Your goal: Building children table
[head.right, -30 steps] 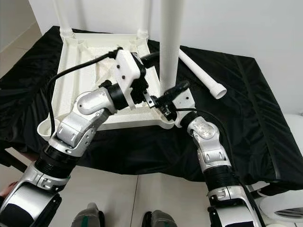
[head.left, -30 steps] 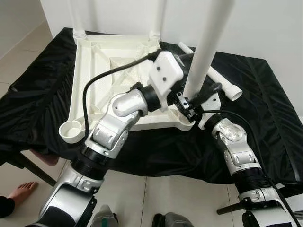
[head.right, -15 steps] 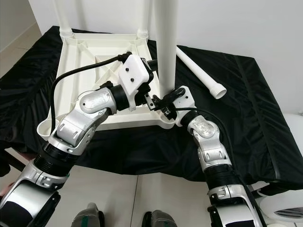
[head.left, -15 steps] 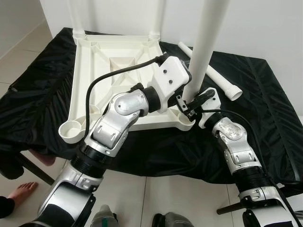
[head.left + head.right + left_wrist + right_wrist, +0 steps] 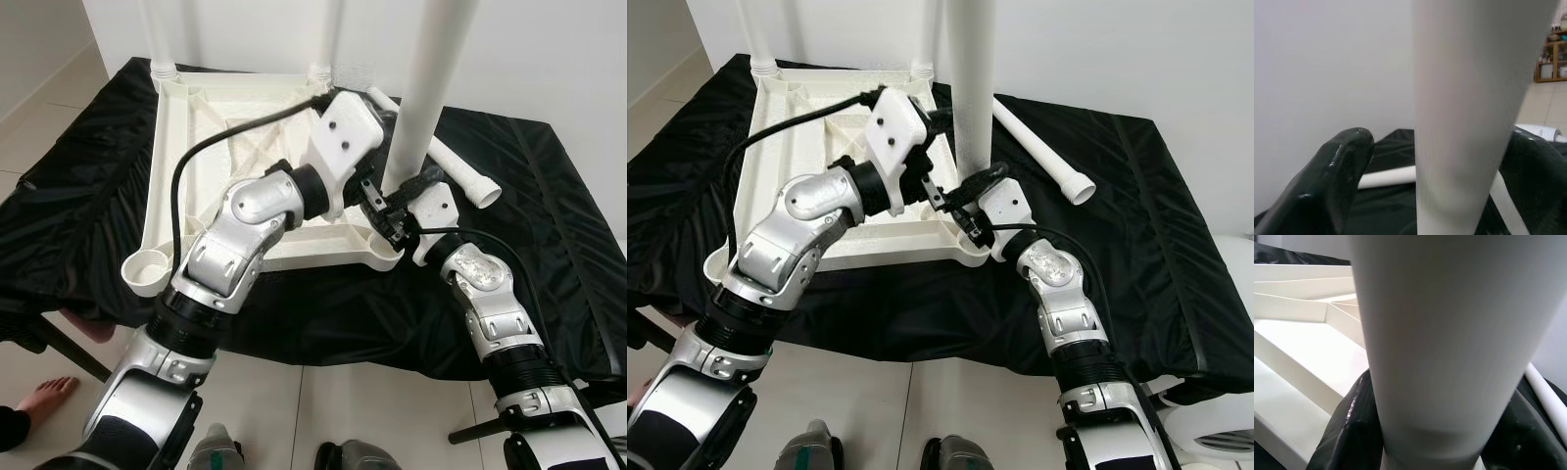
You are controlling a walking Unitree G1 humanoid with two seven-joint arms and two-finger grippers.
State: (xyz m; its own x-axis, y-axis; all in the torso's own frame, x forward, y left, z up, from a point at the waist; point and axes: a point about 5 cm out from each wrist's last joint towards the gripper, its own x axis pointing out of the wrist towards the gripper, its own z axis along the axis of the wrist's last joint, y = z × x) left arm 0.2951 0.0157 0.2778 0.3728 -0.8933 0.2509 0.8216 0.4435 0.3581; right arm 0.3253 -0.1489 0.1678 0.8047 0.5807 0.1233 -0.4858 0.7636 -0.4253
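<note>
left hand (image 5: 377, 201) straddles upright table leg (image 5: 431, 88), grip unclear | right hand (image 5: 1420, 431) clamps leg base | corner socket (image 5: 387, 257) of upturned tabletop (image 5: 245, 137) below leg | spare leg (image 5: 1038, 147) on black-draped worktop (image 5: 1136, 196)

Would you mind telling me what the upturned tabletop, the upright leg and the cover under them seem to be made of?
Tabletop: likely moulded plastic, matt off-white, judging by the ribs cast into its underside. Upright leg: probably the same plastic, a smooth white tube with a soft sheen. Cover: thin black fabric or sheeting, slightly glossy, creased and draped over the edges.
</note>
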